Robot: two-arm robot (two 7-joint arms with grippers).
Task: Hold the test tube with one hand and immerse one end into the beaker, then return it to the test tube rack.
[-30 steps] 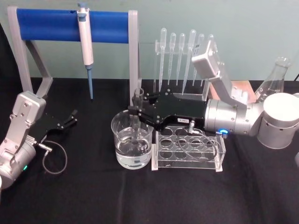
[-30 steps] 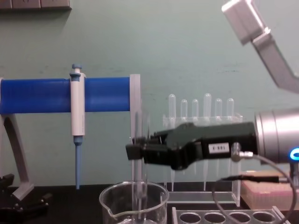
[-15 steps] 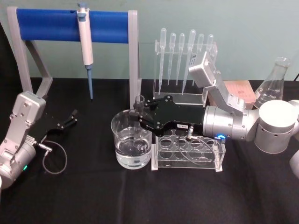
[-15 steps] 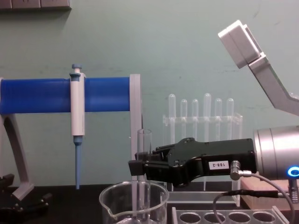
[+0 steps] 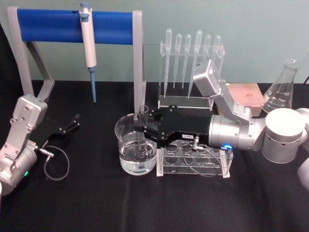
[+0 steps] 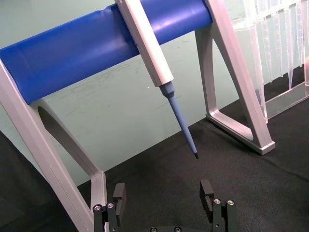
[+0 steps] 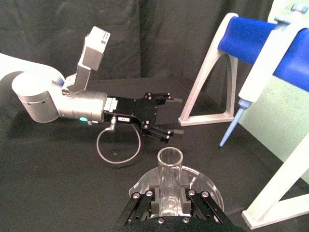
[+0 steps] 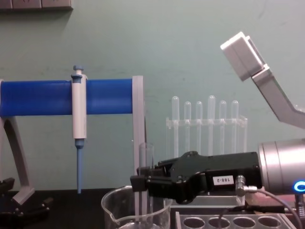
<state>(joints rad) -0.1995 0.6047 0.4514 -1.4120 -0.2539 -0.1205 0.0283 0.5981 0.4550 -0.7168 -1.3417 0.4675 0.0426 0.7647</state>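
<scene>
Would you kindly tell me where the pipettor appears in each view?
Head: pipettor upper left, on the blue bar.
Chest: pipettor left of centre, same bar.
Left wrist: pipettor on the bar, ahead of the left gripper.
Right wrist: pipettor on the bar, beyond the test tube.
Shared landmark: the blue bar.

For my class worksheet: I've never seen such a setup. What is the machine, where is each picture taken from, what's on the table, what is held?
A two-armed robot with pincer grippers. Pictures come from its head looking down, its chest looking across, and each wrist. On the black table stand a beaker of clear liquid, a test tube rack and a flask; pipettes and a pipettor hang behind. The right gripper holds a test tube upright inside the beaker; the left gripper lies open, aside.
</scene>
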